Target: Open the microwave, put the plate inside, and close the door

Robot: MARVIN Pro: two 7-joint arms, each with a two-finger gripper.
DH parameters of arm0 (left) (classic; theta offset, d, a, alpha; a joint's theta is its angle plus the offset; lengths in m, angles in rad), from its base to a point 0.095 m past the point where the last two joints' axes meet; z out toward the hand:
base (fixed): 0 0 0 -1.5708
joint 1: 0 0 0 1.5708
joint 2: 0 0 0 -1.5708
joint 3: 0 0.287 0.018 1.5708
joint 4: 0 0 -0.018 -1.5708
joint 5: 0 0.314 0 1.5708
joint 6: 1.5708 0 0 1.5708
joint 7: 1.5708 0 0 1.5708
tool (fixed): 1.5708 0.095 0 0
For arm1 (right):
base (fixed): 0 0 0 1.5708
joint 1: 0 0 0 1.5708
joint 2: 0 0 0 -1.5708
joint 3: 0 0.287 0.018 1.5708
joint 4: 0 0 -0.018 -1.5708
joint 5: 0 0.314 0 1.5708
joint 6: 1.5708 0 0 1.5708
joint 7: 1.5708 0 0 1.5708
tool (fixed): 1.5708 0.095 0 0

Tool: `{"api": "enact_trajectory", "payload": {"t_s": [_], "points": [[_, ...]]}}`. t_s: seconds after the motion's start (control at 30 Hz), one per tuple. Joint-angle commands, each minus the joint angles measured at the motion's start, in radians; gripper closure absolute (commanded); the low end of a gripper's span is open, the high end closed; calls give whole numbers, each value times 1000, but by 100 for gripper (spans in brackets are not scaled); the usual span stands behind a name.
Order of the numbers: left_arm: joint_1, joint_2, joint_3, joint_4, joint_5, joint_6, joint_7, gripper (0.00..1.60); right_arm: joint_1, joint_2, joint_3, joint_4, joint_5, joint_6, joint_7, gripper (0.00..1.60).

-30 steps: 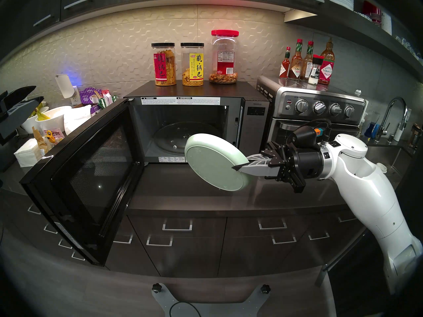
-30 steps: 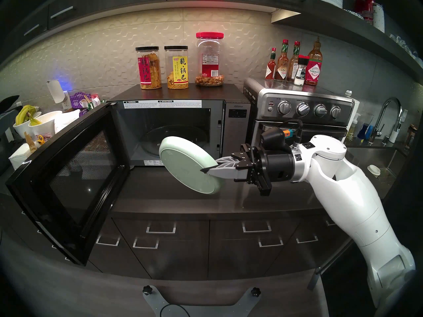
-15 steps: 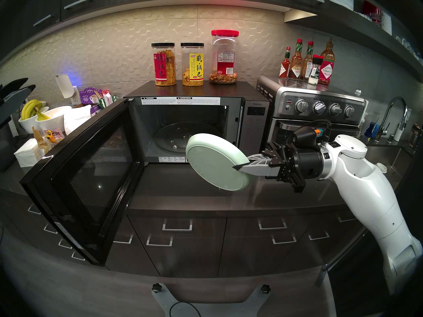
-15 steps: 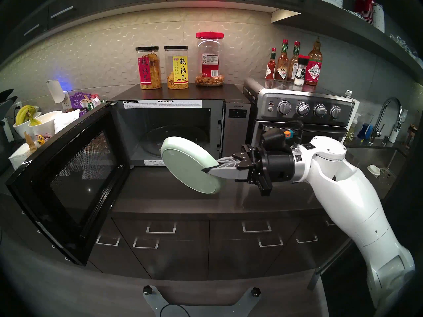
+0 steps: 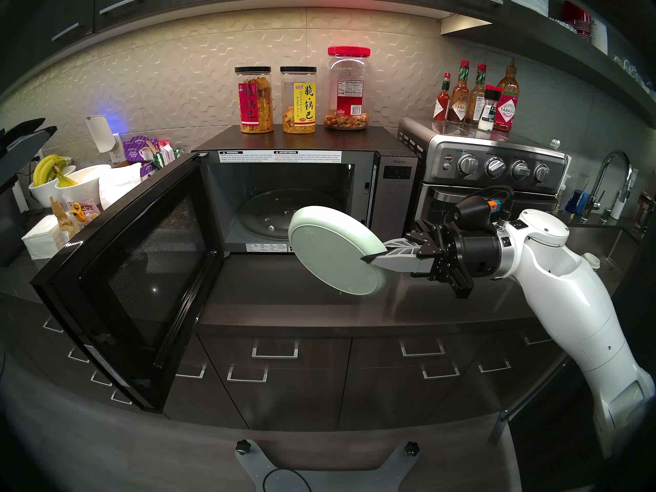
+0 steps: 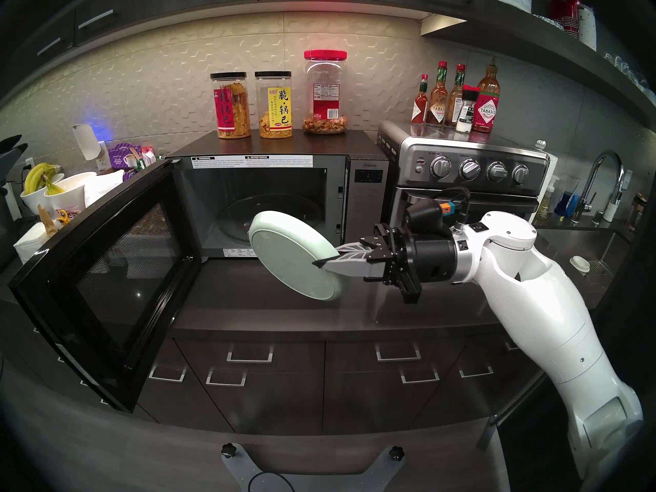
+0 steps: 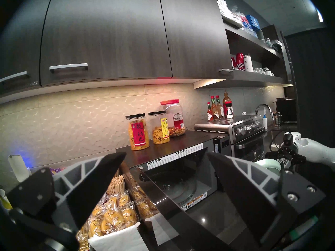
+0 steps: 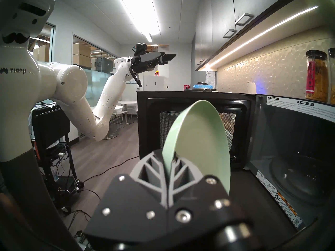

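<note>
Before the open microwave (image 5: pixel 394 182), right hand (image 5: pixel 372 255) grips the plate (image 5: pixel 330 253); left hand (image 7: pixel 166 165) seemingly open.

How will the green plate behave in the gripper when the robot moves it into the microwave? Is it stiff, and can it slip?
The plate looks stiff: it keeps its round shape though the right gripper pinches only one edge. It may pivot or slip, since it is held tilted, nearly on edge, and its surface looks smooth. It seems fairly light, as it does not visibly sag from that narrow grip.
</note>
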Motion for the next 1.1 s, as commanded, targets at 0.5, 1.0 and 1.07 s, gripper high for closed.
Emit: {"api": "enact_trajectory", "payload": {"t_s": [0.5, 1.0, 1.07], "points": [[-13, 3, -6, -8, -28, 18, -91, 0, -11, 3, 29, -1, 13, -9, 9, 160], [-13, 3, -6, -11, -42, 22, -71, 0, -34, -11, 22, -92, -31, -41, -23, 160], [-14, 3, -6, -10, -39, 22, -77, 0, -39, -22, 19, -107, -48, -59, -41, 160]]}}
